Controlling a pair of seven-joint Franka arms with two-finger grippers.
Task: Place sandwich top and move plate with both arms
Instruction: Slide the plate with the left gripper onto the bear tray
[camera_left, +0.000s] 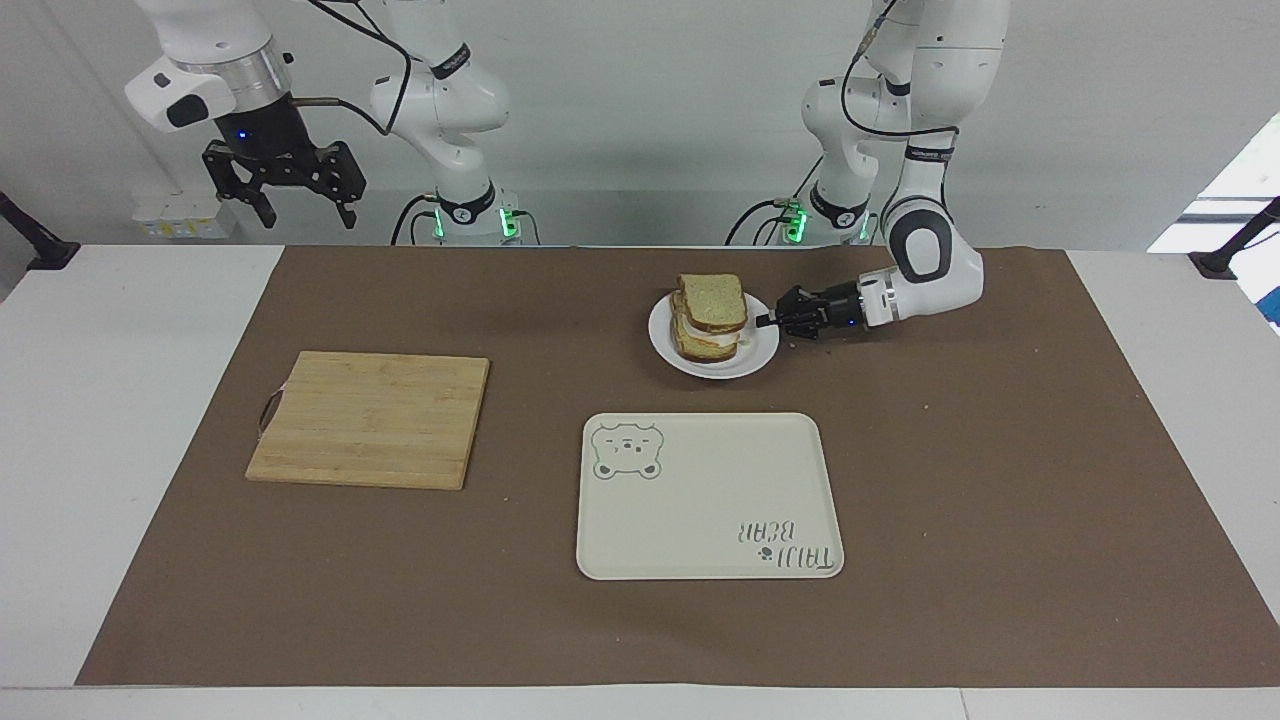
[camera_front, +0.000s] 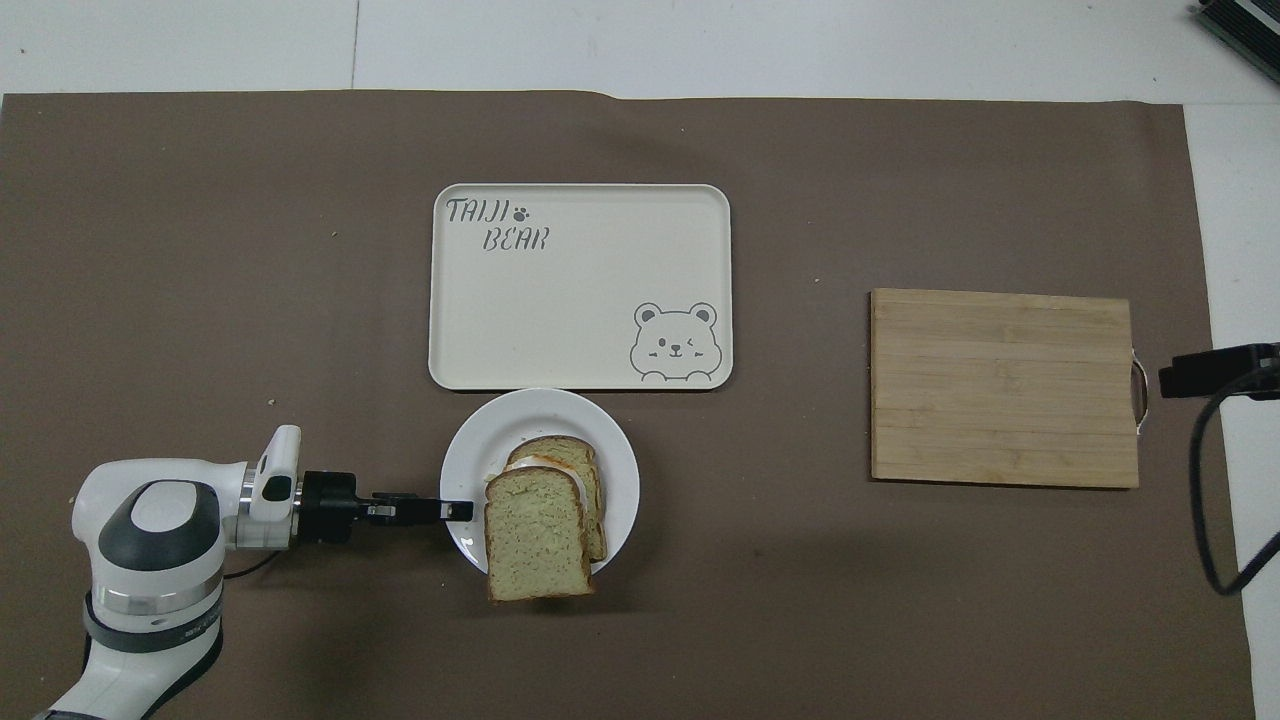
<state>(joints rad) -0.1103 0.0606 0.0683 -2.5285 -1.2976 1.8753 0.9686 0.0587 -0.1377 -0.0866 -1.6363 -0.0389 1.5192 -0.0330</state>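
White plate (camera_left: 752, 353) is hanging lifted over the brown mat (camera_left: 1000, 450), just nearer the robots than the cream tray (camera_left: 700, 500); the left gripper (camera_left: 768, 321) is pinching its rim with fingers closed tight; the sandwich top (camera_left: 712, 301) is sitting skewed on the stack, overhanging it; the right gripper (camera_left: 305, 205) is waiting, raised, fingers spread wide, holding nothing, above the worktop's edge.
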